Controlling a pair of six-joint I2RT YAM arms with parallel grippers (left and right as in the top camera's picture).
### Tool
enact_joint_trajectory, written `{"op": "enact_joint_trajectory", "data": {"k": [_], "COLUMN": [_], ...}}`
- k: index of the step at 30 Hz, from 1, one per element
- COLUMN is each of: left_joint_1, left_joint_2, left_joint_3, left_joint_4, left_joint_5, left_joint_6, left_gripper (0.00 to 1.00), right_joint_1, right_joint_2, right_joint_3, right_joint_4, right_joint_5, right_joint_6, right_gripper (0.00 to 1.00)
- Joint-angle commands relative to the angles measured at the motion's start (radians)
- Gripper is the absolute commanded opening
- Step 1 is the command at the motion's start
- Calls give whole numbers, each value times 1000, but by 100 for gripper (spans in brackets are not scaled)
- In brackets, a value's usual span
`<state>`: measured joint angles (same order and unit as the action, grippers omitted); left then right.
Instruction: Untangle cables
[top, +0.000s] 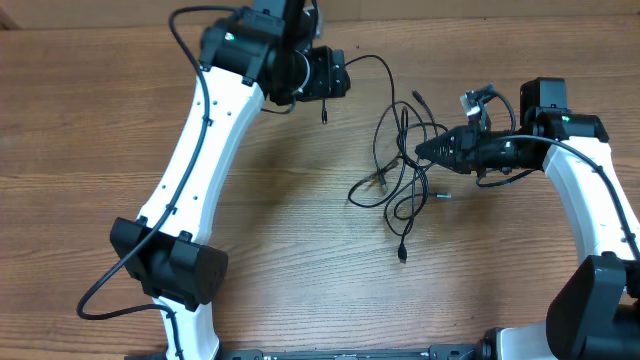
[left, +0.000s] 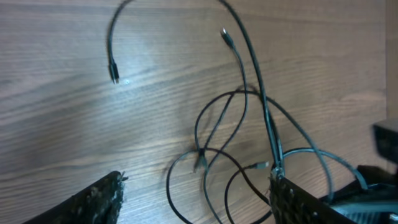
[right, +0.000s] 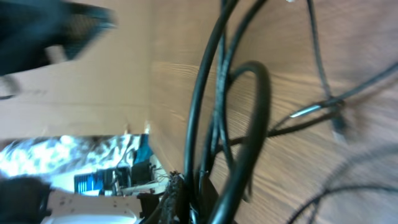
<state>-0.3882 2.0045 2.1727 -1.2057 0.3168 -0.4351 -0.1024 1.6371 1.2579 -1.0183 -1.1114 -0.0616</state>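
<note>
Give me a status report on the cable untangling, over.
Left gripper open. Right gripper shut on the cables. Bundle tangled, loops crossing. No other object seen in the way.

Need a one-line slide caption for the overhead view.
Right gripper clamps the tangled cables; left gripper, fingers open, hovers at upper left.

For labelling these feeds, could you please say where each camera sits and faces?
Overhead: above the table, looking straight down; left arm and right arm show.
Left wrist: on the left arm, facing the cables; open left gripper at bottom.
Right wrist: on the right arm, close on the cables; shut right gripper at bottom.
Overhead and left wrist share the tangle.
</note>
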Motion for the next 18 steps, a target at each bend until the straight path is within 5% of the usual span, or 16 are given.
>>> {"op": "enact_joint_trajectory", "data": {"k": [1, 3, 6, 12, 18], "left_joint_1": [-34, -46, -62, -91, -128], "left_joint_2": [-30, -30, -30, -30, -30], "left_joint_3": [-39, -55, -66, -70, -94], "left_joint_4": [17, 27, 35, 42, 72], "left_joint_5": [-9, -9, -10, -13, -13], "left_joint_6": [1, 1, 1, -7, -56], "left_gripper": [78, 81, 86, 84, 85], "right_joint_1": [2, 2, 2, 2, 2], "right_joint_2": [-25, -25, -25, -24, -24], "right_joint_3": [23, 23, 23, 22, 22], "right_joint_4": [47, 57, 54, 15, 10], "right_joint_5": [-122, -2, 323, 966, 1013], "right_joint_6": [-112, -111, 8, 432, 481], "right_gripper": [32, 71, 95, 100, 100]}}
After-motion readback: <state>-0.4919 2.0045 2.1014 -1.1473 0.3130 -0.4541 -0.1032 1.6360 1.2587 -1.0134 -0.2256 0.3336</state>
